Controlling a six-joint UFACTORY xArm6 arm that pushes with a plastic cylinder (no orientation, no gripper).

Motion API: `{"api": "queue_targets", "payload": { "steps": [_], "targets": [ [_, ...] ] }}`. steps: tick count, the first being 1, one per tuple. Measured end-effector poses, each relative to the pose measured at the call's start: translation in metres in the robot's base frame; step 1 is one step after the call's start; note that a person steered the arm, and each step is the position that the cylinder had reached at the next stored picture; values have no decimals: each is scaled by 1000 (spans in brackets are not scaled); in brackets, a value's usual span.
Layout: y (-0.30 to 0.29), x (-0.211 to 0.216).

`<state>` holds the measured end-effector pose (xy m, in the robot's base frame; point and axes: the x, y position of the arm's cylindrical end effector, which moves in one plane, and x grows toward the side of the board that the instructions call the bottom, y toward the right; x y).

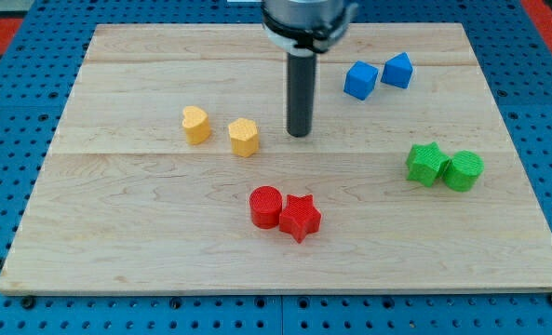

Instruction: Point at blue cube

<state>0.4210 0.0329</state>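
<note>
The blue cube [360, 80] sits on the wooden bench [145, 251] near its top edge, right of centre in the view, with a second blue block [397, 71], of an angular peaked shape, just beside it on the view's right and apparently touching or nearly so. From the blue cube, my tip [299, 134] stands toward the view's left and somewhat lower, the dark rod upright over bare wood; this end effector has no jaws to open or close and holds nothing. The move to come turns on that one bearing: the blue cube lies up and to the view's right of my tip, and the wood between them looks clear of blocks. Left of the blue cube and lower, a yellow block [244, 137] sits near my tip, with another yellow block [196, 125] beyond it. Below the blue cube, toward the view's bottom, a red cylinder [265, 206] touches a red star [300, 217]. Lower right of the blue cube, a green star [426, 164] and green cylinder [462, 171] stand together, well apart from the likely path. The bench's top edge lies close behind the blue cube, so an approach from the lower left appears to leave the most room.
</note>
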Motion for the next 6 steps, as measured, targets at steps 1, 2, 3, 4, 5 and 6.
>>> {"api": "queue_targets", "payload": {
  "steps": [1,2,3,4,5,6],
  "targets": [
    [-68,3],
    [-80,1],
    [20,-16],
    [81,-53],
    [108,-91],
    [156,-86]
  ]
}}
